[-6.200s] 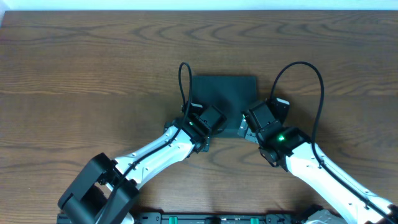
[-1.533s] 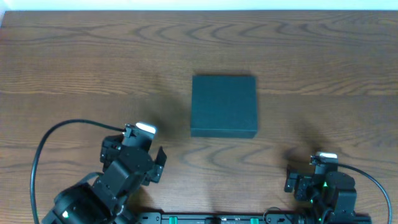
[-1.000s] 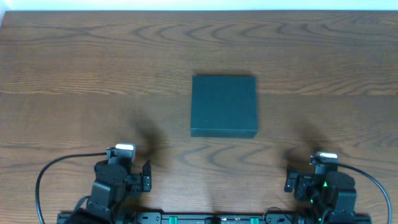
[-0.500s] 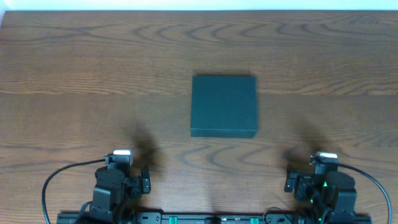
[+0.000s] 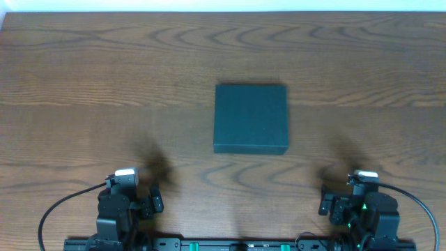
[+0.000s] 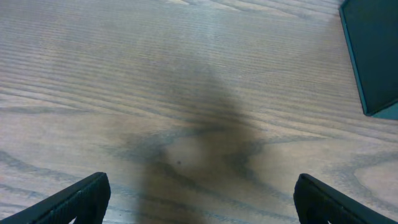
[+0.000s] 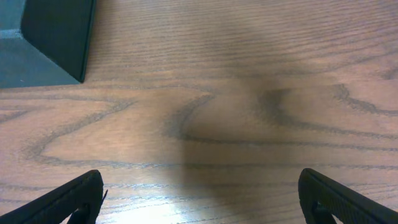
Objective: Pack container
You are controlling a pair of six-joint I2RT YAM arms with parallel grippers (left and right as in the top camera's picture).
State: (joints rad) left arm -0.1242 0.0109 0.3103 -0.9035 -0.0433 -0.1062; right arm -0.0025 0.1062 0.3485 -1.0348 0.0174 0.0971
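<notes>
The container, a square dark teal-black box, lies with its lid down in the middle of the wooden table. Its corner shows at the top right of the left wrist view and at the top left of the right wrist view. My left gripper is at the front left edge, far from the box, open and empty; in its wrist view only bare wood lies between the fingers. My right gripper is at the front right edge, open and empty in its wrist view.
The brown wooden table shows nothing else on it. A black rail runs along the front edge between the two arm bases.
Both arms have pulled back from the container to the front edge. In the last second the left arm slid further left and back. The container has not moved.
</notes>
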